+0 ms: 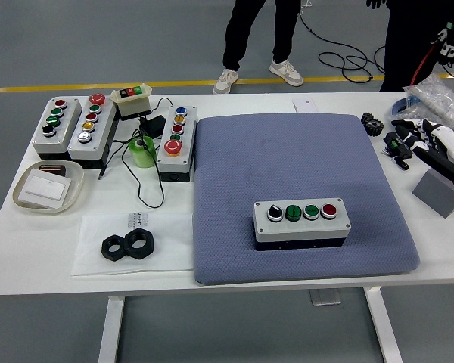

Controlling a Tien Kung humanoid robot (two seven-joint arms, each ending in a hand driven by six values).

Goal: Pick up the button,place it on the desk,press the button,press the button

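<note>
My right hand [443,147] sits at the desk's [234,276] right edge, well apart from the button box [302,221]; fingers [408,128] look loosely spread, holding nothing, though they blur into the clutter there. Left hand's out of view. Box lies flat on the blue pad [287,159], buttons up, four in a row. Fits box just set down or both presses over. For any press: come straight down on one cap, one fingertip, don't shove the box.

From my console I see my right hand [433,145] as white shell panels over black finger segments with a small red-orange mark on the casing, while beyond it two people wear black trousers, one in white sneakers [287,73].
</note>
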